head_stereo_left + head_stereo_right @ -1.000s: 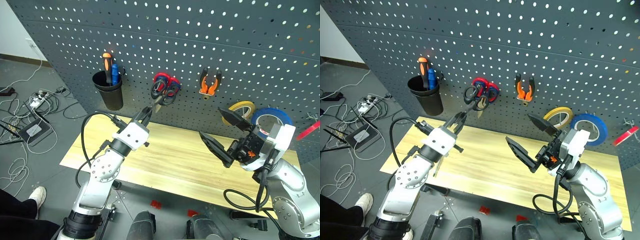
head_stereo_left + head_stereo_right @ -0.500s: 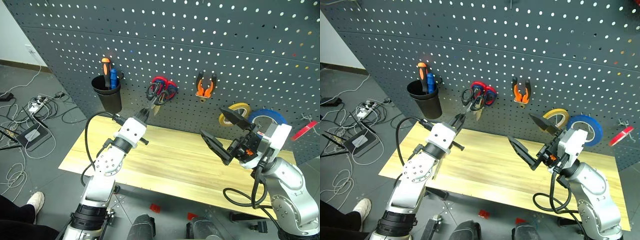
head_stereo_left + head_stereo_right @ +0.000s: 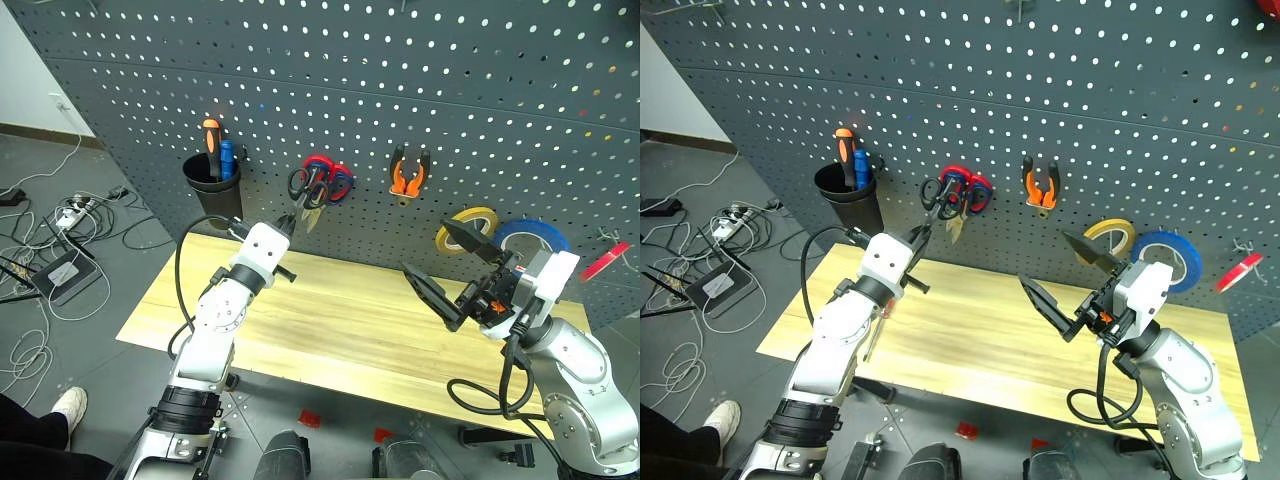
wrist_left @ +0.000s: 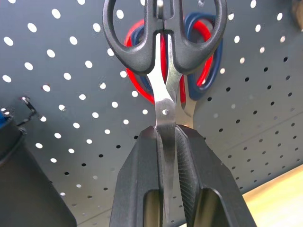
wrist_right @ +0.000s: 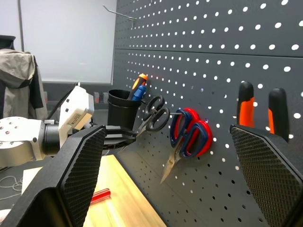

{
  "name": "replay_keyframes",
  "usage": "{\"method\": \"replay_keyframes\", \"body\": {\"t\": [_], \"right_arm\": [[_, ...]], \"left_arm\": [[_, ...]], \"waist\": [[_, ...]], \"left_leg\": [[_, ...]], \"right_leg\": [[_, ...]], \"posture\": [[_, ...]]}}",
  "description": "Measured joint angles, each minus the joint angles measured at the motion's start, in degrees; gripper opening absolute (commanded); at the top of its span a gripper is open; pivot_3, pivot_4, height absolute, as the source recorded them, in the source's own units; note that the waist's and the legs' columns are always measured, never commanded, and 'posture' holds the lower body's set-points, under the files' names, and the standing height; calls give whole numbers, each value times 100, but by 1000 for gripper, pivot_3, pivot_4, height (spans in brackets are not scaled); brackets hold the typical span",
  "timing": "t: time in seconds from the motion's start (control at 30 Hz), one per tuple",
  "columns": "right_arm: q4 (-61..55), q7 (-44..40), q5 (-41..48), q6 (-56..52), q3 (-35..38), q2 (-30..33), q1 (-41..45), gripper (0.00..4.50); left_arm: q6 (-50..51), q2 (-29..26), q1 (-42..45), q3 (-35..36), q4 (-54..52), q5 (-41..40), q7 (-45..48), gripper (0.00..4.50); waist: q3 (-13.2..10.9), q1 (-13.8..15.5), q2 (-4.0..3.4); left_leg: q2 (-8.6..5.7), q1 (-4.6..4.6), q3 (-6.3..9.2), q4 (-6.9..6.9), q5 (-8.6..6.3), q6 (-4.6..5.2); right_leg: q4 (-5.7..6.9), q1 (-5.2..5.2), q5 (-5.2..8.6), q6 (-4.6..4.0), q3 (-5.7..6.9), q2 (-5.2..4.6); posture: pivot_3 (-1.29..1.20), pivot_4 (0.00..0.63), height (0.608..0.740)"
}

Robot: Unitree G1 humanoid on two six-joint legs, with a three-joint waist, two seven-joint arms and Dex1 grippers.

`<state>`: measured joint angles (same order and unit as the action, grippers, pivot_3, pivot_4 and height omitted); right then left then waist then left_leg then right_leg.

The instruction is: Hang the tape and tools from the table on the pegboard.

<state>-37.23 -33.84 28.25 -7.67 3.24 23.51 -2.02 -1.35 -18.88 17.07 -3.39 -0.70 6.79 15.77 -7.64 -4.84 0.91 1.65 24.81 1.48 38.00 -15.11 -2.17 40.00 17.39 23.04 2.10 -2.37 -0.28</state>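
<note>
I am taking the pegboard (image 3: 420, 90) as my landmark. My left gripper (image 4: 165, 142) is clamping the blades of the black-looped scissors (image 4: 163, 52), both fingers (image 4: 142, 179) pressed flat against the steel, and I am holding the loops up right at the board, directly in front of the red-looped scissors (image 3: 330, 182) already hanging there. From the head camera the black loops are sitting just left of the red ones; I cannot tell whether they are on a hook. My right gripper (image 3: 440, 262) is hanging wide open and empty, off the board and over the table (image 3: 340, 320), low and to the right of the pliers (image 3: 407, 170) that are hanging on the board. Further right on the board I am seeing the yellow roll (image 3: 462, 222), the blue roll (image 3: 535, 235) and, at the far edge, the red-pink tape (image 3: 610, 260). At the left a black cup (image 3: 215, 190) is hanging on the board with the orange-and-black screwdriver (image 3: 212, 140) in it. The red-handled screwdriver (image 5: 98, 195) is lying on the table below that cup.
</note>
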Motion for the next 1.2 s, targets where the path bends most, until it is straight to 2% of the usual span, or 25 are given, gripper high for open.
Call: {"method": "replay_keyframes", "body": {"t": [0.37, 0.7, 1.2], "right_arm": [[-31, 139, -18, 0, -2, 2, -114, 4500], [-33, 123, -48, 0, -3, 31, -170, 4500], [-37, 177, -123, -3, 0, 37, -179, 4500]], "left_arm": [[-24, 77, -77, -8, -122, -29, 9, 149], [-194, 61, -520, 30, -623, -124, 123, 149], [-155, 139, -154, -31, -249, -97, 120, 149]], "waist": [[1, -27, -1], [1, -29, -2], [1, -55, -3]], "left_leg": [[-1, -1, 4, 3, 0, 0], [0, -3, 5, 3, 0, 0], [-1, -3, 3, 5, 0, 1]], "right_leg": [[0, -8, 0, 0, -7, 4], [0, -9, 0, 0, -11, 7], [1, -10, 0, 0, -13, 9]], "posture": [[-140, 124, 740], [-132, 125, 740], [-170, 134, 740]]}}
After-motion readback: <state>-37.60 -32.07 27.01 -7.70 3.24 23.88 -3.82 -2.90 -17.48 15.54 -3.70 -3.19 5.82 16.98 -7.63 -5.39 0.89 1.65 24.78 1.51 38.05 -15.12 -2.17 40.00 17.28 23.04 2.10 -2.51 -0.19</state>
